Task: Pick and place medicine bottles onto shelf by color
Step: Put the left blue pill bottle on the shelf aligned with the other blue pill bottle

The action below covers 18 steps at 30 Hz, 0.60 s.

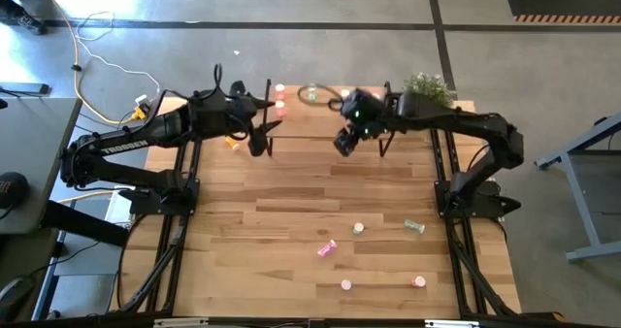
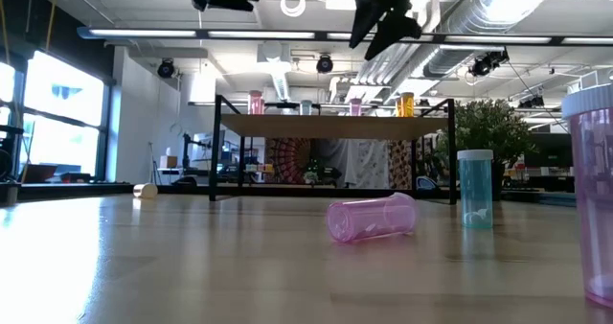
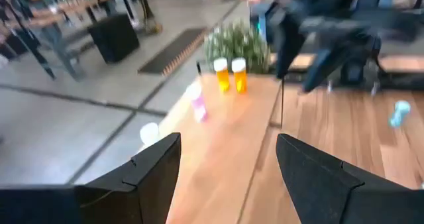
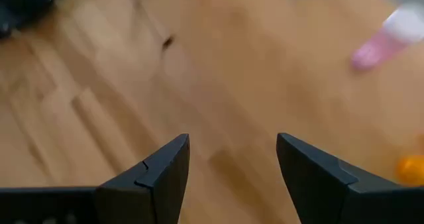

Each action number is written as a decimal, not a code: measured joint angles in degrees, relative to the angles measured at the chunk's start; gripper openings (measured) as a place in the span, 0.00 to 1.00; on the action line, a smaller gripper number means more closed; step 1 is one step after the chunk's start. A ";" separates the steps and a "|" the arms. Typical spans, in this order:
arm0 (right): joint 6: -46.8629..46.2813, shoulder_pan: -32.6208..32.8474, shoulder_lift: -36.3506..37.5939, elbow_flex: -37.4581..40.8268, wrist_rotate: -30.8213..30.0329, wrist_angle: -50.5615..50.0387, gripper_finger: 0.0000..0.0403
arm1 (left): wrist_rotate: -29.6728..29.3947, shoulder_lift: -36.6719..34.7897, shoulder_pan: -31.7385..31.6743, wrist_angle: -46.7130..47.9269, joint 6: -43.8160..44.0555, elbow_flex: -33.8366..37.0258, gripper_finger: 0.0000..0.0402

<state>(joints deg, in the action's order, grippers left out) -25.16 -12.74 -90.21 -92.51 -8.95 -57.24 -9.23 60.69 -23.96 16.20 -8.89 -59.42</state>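
The shelf (image 1: 310,119) stands at the table's far edge on black legs (image 2: 218,151). On its board (image 3: 225,124) stand two orange bottles (image 3: 230,75), three pink ones (image 3: 199,108) and a teal one (image 3: 150,132). A pink bottle (image 2: 374,217) lies on its side on the table (image 1: 326,248); a teal one (image 2: 475,188) stands upright. My left gripper (image 3: 228,141) hovers open over the shelf's left end (image 1: 264,139). My right gripper (image 4: 232,141) is open too, high over the shelf's middle (image 1: 345,142), tilted down at the tabletop. Neither holds anything.
Near the table's front lie or stand more bottles: a white-capped one (image 1: 358,228), a pink one (image 1: 345,284) and a reddish one (image 1: 419,282). An orange bottle (image 1: 231,144) lies left of the shelf. A green plant (image 1: 427,87) stands at the far right corner.
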 joint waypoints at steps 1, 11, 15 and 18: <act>-0.88 1.43 0.00 0.00 -0.51 -1.20 0.54 | 0.00 0.00 -0.01 1.28 0.59 0.00 0.59; -10.27 15.24 0.36 0.37 -7.41 -16.40 0.54 | 4.75 0.00 0.53 5.58 9.14 0.00 0.59; -14.98 19.37 3.21 5.88 -7.55 -19.01 0.54 | 4.52 0.00 1.49 5.58 8.29 0.00 0.59; -18.80 22.38 7.59 12.10 -5.66 -18.19 0.54 | 4.31 0.00 1.70 5.62 9.71 0.00 0.59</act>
<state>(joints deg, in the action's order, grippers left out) -43.96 9.64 -82.62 -80.41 -14.61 -75.43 -4.93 60.69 -22.26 21.82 0.82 -59.42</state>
